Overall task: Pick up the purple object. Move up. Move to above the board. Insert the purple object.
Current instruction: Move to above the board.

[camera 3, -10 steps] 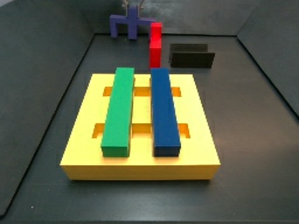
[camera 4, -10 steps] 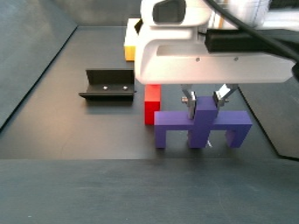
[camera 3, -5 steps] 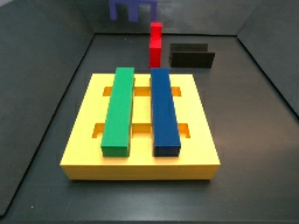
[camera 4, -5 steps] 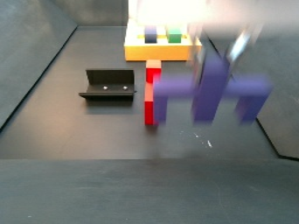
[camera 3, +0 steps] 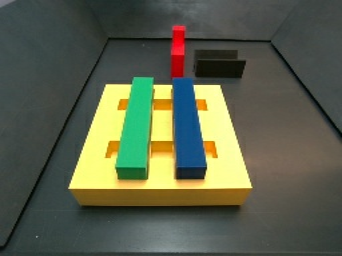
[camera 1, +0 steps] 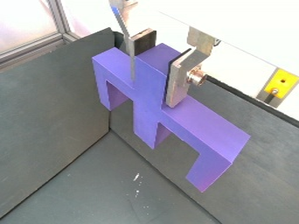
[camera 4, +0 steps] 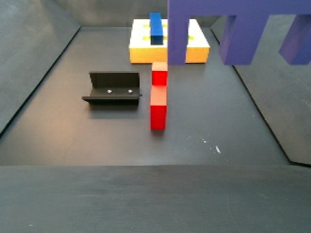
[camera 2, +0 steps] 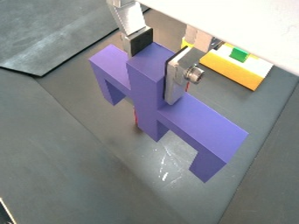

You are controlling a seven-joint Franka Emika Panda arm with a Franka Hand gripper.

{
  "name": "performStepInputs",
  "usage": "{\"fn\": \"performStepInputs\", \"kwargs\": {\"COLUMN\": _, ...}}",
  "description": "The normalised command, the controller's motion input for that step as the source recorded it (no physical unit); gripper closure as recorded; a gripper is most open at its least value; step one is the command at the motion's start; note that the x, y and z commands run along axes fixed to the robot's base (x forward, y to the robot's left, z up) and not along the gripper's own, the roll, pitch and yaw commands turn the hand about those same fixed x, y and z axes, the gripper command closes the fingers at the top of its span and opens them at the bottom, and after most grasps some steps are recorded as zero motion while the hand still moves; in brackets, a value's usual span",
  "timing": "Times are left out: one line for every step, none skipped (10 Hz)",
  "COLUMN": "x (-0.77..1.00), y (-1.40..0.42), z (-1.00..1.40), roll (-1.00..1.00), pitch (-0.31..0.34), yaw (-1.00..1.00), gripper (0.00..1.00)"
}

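One flat yellow square board with rectangular slots lies on the floor, carrying one long green bar and one long blue bar. One matte purple object, bridge-shaped with legs, hangs clear of the floor. One upright red block and one dark L-shaped fixture stand nearby. The gripper pinches the purple stem between its silver plates.

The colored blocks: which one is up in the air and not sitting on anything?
The purple object. The gripper holds it by its stem, above the floor. The green bar and blue bar lie on the board; the red block stands on the floor.
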Motion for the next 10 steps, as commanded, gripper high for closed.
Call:
{"fn": "performStepInputs", "kwargs": {"x": 0.16, "y": -1.40, "z": 0.14, "roll": -0.14, "pitch": 0.155, "yaw": 0.06, "gripper": 1.00}}
{"fn": "performStepInputs", "kwargs": {"x": 0.16, "y": -1.40, "z": 0.13, "roll": -0.12, "pitch": 0.147, "yaw": 0.06, "gripper": 1.00}}
{"fn": "performStepInputs", "kwargs": {"x": 0.15, "y": -1.40, "z": 0.13, "roll": -0.03, "pitch": 0.098, "yaw": 0.06, "gripper": 1.00}}
{"fn": "performStepInputs", "kwargs": {"x": 0.15, "y": -1.40, "z": 0.13, "roll": -0.03, "pitch": 0.012, "yaw": 0.02, "gripper": 1.00}}
{"fn": "performStepInputs", "kwargs": {"x": 0.15, "y": -1.40, "z": 0.13, "roll": -0.02, "pitch": 0.005, "yaw": 0.01, "gripper": 1.00}}
{"fn": "performStepInputs", "kwargs": {"x": 0.15, "y": -1.40, "z": 0.14, "roll": -0.01, "pitch": 0.011, "yaw": 0.01, "gripper": 1.00}}
{"fn": "performStepInputs", "kwargs": {"x": 0.14, "y": -1.40, "z": 0.14, "roll": -0.01, "pitch": 0.016, "yaw": 0.01, "gripper": 1.00}}
{"fn": "performStepInputs", "kwargs": {"x": 0.15, "y": -1.40, "z": 0.14, "roll": 0.00, "pitch": 0.022, "yaw": 0.01, "gripper": 1.00}}
{"fn": "performStepInputs", "kwargs": {"x": 0.15, "y": -1.40, "z": 0.15, "roll": -0.02, "pitch": 0.042, "yaw": 0.01, "gripper": 1.00}}
{"fn": "performStepInputs", "kwargs": {"x": 0.16, "y": -1.40, "z": 0.15, "roll": 0.00, "pitch": 0.062, "yaw": 0.01, "gripper": 1.00}}
